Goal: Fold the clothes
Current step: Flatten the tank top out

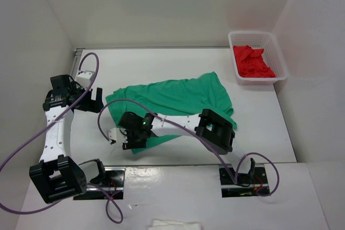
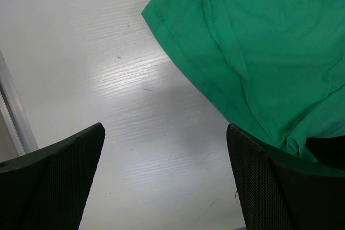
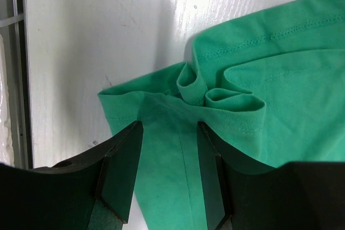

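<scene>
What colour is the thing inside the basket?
Red. The garment shows best in the top external view.

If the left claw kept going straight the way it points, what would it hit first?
Most likely the bare white table, seen between the left gripper's open fingers. The green T-shirt lies right by one finger, so that tip might catch cloth first; depth is unclear.

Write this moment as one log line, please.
left end effector open | right end effector straddling green T-shirt edge | fold unfinished
</scene>
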Tool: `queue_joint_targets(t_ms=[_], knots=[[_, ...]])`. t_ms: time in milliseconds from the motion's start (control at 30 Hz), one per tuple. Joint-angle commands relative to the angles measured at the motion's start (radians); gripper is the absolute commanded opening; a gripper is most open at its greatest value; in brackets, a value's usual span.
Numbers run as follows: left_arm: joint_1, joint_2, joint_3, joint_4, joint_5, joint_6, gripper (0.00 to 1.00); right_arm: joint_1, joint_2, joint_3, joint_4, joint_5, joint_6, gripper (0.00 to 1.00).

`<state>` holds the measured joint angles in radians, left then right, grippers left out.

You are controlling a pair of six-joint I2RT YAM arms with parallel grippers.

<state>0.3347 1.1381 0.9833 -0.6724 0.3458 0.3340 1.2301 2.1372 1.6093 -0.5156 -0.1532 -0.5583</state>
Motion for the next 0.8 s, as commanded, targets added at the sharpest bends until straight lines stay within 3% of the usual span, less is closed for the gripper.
queue_joint_targets(t_ms=[0, 200, 567, 767], knots=[[-0.003, 0.002, -0.006, 0.007, 0.028, -0.007, 1.00, -0.001, 0.018, -0.009, 0.046, -0.017, 0.003, 0.53], [-0.003, 0.002, -0.006, 0.007, 0.028, 0.002, 1.00, -0.001, 0.027, -0.009, 0.046, -0.017, 0.003, 0.48], [-0.003, 0.002, -0.006, 0.007, 0.038, 0.002, 1.00, -0.001, 0.046, -0.019, 0.046, -0.017, 0.003, 0.11], [-0.003, 0.011, -0.006, -0.003, 0.048, 0.011, 1.00, -0.001, -0.065, -0.019, 0.013, 0.049, 0.003, 0.10]])
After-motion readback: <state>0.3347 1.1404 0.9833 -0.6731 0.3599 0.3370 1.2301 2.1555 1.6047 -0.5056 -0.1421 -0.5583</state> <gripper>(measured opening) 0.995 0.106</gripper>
